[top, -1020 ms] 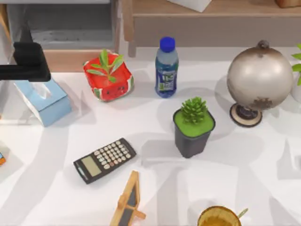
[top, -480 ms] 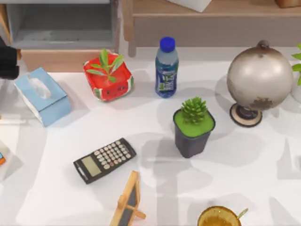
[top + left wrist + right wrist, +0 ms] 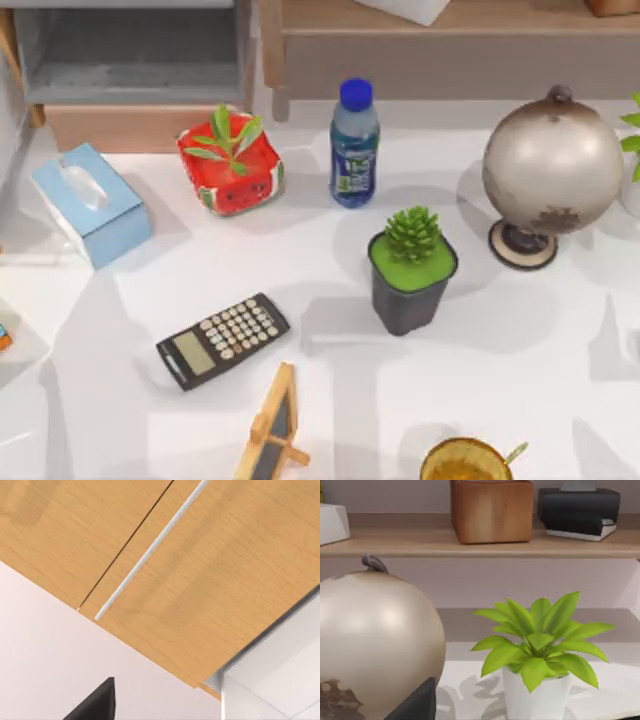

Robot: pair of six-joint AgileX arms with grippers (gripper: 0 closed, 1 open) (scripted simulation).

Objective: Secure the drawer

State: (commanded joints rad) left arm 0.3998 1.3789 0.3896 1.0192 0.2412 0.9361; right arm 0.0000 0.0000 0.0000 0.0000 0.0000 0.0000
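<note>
The drawer (image 3: 130,75) sits open at eleven o'clock on the tabletop (image 3: 520,330). Press its tan front squarely, clearing the tissue box (image 3: 90,205). Whether either tool is apart or together, I cannot tell.

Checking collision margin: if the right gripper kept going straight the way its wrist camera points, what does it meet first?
Probably the globe, which sits closest in the right wrist view, just ahead of the gripper's dark finger. The white-potted plant stands beside it, seemingly farther off. Depth is unclear.
</note>
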